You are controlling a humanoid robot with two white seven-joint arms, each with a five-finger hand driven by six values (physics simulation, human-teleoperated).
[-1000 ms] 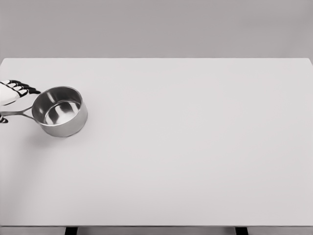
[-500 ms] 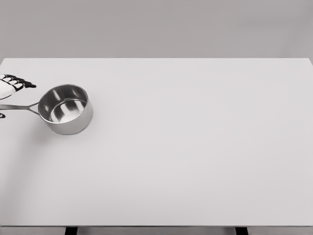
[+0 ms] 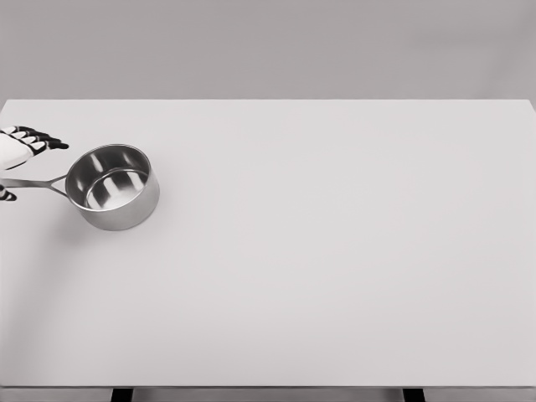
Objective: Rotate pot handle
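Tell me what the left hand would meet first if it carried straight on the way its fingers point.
Probably the pot: the left hand points right, fingertips just short of the rim. Its height above the table is unclear, so it could skim over.

A bare test setup, more like a rendered lab than a home or kitchen. One wide white bench [image 3: 335, 268] fills nearly the whole view, with a flat grey wall [image 3: 268, 46] behind it. The only kitchen thing is a steel pot [image 3: 112, 186] near the bench's left edge.
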